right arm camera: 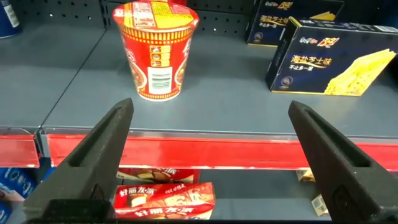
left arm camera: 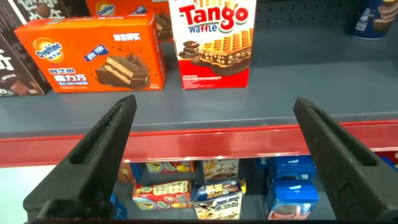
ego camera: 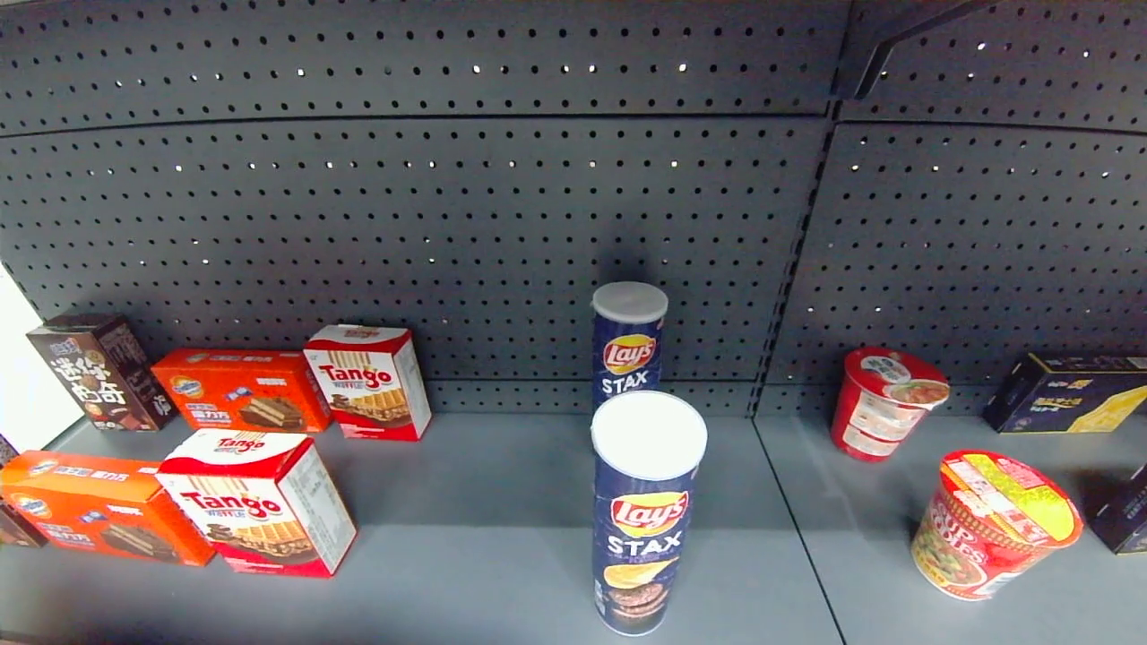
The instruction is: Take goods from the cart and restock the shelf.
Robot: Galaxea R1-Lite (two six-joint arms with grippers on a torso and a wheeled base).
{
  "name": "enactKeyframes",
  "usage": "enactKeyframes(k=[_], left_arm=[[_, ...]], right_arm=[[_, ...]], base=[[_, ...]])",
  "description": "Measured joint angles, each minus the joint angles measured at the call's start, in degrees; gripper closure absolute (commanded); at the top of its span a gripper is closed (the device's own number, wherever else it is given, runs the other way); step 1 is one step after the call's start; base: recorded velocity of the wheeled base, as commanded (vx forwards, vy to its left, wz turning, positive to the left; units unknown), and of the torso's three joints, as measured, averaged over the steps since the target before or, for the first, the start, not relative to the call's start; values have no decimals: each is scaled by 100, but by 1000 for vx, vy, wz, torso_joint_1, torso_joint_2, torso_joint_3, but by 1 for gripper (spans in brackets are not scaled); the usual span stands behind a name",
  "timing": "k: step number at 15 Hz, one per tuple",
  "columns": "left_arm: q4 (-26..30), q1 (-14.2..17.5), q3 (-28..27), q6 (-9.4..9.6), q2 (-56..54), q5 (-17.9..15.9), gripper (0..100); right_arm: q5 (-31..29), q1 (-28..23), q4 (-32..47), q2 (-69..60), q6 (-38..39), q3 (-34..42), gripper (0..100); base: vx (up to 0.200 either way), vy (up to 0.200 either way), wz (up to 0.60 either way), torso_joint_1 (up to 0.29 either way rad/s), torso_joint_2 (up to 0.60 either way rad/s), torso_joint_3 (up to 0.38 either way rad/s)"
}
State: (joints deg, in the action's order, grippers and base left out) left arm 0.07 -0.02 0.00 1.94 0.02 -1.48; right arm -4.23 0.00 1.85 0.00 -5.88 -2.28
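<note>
A dark grey store shelf with a perforated back wall, seen from above and partly stocked. Taking the middle of the shelf as the clock's centre, two tall dark-blue chip cans with white lids stand upright in a file. The front chip can is at 6 o'clock near the front edge, and the rear chip can is just behind it, near the back wall. From 8 to 9 o'clock there are two red-and-white waffle boxes, the front waffle box and the rear waffle box. Each has an orange cake box at its 9 o'clock side, the front orange cake box and the rear orange cake box. A brown box stands at the far left. From 3 to 4 o'clock sit a front noodle cup, a rear red cup and a navy box by the back wall. The left gripper hangs just outside the shelf's red front rail, facing the orange and waffle boxes, with its claw spread wide and nothing in it. The right gripper hangs likewise outside the rail, facing the noodle cup and a navy box, also spread wide and empty. Bare grey board lies between the waffle boxes and the cans, and between the cans and the cups. The restocking therefore looks partly done. Several goods are already in place, but there is room for more, and with both claws empty the next item would have to be fetched from the cart.
</note>
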Motion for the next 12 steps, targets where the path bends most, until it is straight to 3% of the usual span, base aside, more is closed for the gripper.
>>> enactKeyframes(k=[12], left_arm=[[2, 2, 0, -17, 0, 6, 0]], right_arm=[[207, 0, 0, 0, -41, -2, 0]], base=[[0, 0, 0, 0, 0, 0]])
